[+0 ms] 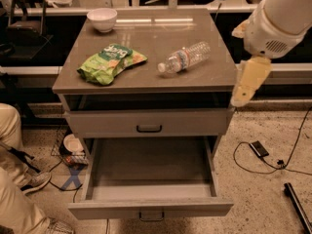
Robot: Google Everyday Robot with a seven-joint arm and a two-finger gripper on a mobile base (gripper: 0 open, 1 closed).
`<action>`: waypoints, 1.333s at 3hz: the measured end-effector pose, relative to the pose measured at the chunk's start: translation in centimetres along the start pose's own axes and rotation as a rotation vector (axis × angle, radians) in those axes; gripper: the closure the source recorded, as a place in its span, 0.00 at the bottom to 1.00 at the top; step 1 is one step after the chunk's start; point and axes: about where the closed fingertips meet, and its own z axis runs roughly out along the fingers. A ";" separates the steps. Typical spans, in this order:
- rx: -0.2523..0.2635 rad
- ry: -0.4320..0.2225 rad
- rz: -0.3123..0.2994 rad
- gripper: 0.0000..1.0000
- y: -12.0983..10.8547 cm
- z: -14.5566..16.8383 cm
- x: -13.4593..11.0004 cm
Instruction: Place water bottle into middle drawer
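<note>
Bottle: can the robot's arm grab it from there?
Probably yes. The bottle lies on the cabinet top, and the gripper hangs just off the top's right edge, with nothing between them.

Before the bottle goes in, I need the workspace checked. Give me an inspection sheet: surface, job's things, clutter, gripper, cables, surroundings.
Surface: grey cabinet top, carrying three things.
Job's things: bottle on its side on the top, right of centre, cap toward the front left; middle drawer pulled out, nothing seen inside.
Clutter: chip bag left of the bottle, apart from it; white bowl at the back left corner.
Gripper: gripper hangs beside the cabinet's right edge, away from the bottle.
Cables: cable looped on the floor at right, by a small dark device.
Surroundings: upper drawer shut; person's legs at left; blue tape cross on the floor.
</note>
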 end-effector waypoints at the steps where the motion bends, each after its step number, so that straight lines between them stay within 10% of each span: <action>1: 0.032 0.006 -0.068 0.00 -3.3 4.3 -3.0; 4: 0.147 0.163 -0.206 0.00 -8.2 7.8 -3.1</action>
